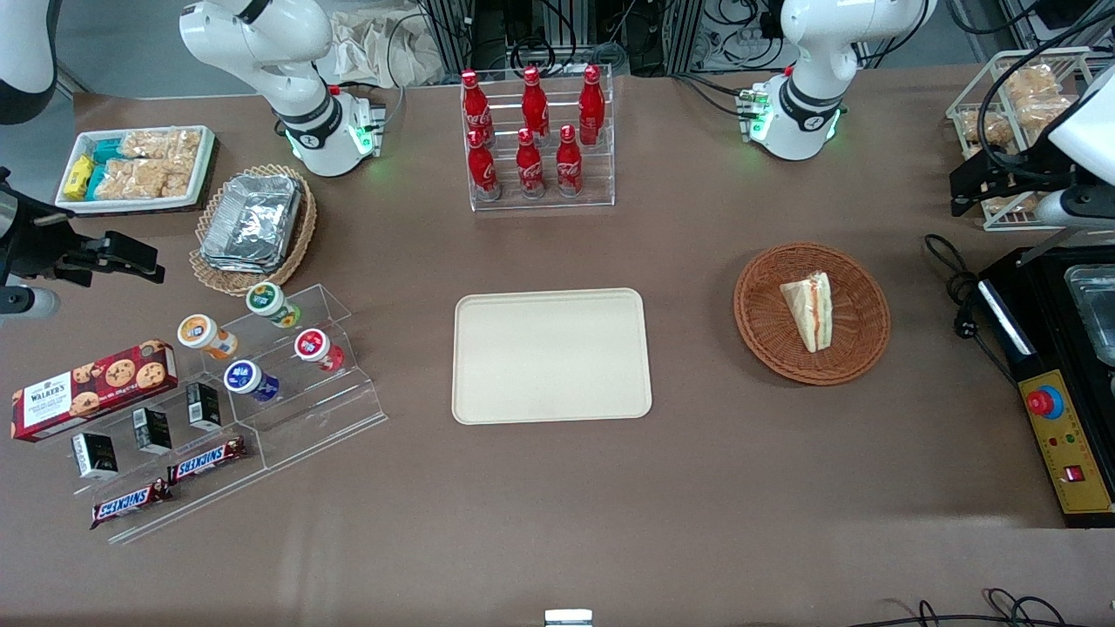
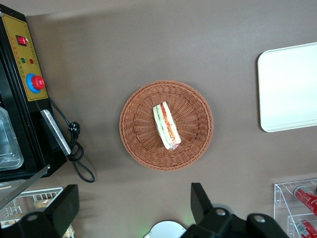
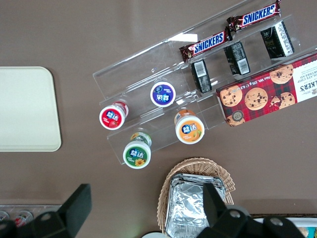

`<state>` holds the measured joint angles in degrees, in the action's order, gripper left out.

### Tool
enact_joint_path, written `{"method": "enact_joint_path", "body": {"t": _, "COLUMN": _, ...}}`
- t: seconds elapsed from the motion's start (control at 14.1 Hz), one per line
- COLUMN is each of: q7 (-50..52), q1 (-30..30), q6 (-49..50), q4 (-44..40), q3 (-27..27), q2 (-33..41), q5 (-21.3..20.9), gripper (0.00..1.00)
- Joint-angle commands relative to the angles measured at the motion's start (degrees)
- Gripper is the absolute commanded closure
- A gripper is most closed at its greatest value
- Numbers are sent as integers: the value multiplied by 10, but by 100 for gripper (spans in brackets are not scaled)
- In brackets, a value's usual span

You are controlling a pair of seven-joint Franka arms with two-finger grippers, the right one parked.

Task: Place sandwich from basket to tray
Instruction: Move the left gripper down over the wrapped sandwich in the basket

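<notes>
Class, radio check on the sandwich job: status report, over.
Gripper open, holding nothing, high above the basket. Sandwich in the basket, untouched. Tray bare. Nothing on the table between basket and tray.

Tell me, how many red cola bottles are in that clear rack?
6 red cola bottles stand in the clear rack: three on the upper step, three on the lower step nearer the camera. None seem hidden.

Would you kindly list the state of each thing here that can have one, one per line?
Sandwich: lying in the basket, not held.
Basket: upright on the table, holding only the sandwich.
Tray: flat on the table, bare.
Gripper: jaws open, holding nothing, high above the basket.
Bottles: upright in their clear rack.
Foil containers: stacked in the tan basket.
</notes>
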<state>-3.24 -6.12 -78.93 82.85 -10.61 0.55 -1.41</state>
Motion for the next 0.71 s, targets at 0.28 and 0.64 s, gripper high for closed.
{"method": "enact_joint_path", "body": {"t": 0.28, "q7": 47, "q1": 10, "q6": 4, "q4": -10, "q3": -2, "q2": -22, "q5": -1, "gripper": 0}}
{"method": "enact_joint_path", "body": {"t": 0.64, "q7": 158, "q1": 14, "q6": -80, "q4": 122, "q3": 1, "q2": 15, "q5": 26, "gripper": 0}}
